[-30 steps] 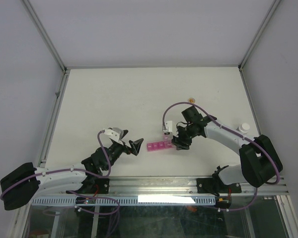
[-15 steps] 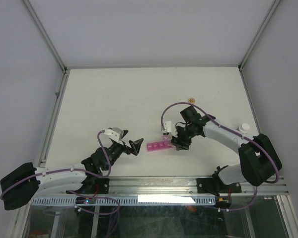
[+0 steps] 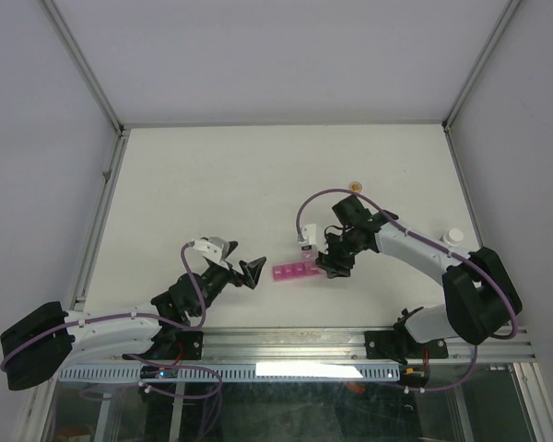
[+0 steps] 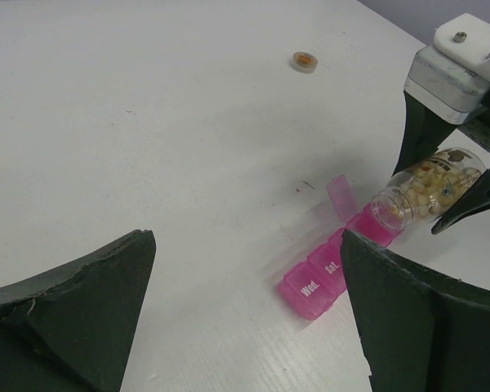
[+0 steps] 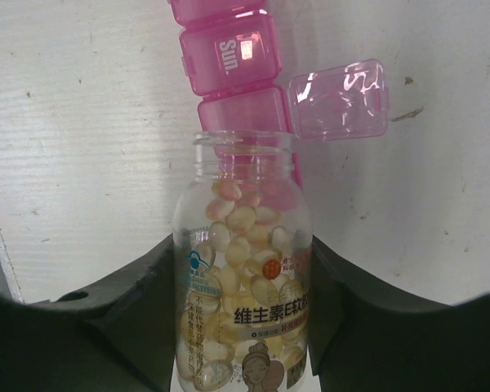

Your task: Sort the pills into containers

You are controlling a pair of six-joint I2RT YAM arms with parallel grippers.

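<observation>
Left arm [image 3: 120,328]: white links, black joints — purple cable [image 3: 193,279] looped alongside
Right arm [image 3: 410,247]: same colours, purple cable [image 3: 327,192] arching over
Left fingers [image 4: 73,310]: matte black wedges

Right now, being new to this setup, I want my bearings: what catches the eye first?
A bright pink pill box lies front and centre on the table, its end lid flipped open. The right hand holds an uncapped bottle of pale yellow pills tipped toward that open compartment. The left hand hangs open nearby.

Counting now | strip of containers [image 4: 322,278]: one is lying | open lid [image 4: 340,196]: one is standing up | pill bottle [image 5: 243,269]: one | loose cap [image 4: 305,61]: one is lying | pills [image 5: 241,219]: crowding the bottle, uncountable
</observation>
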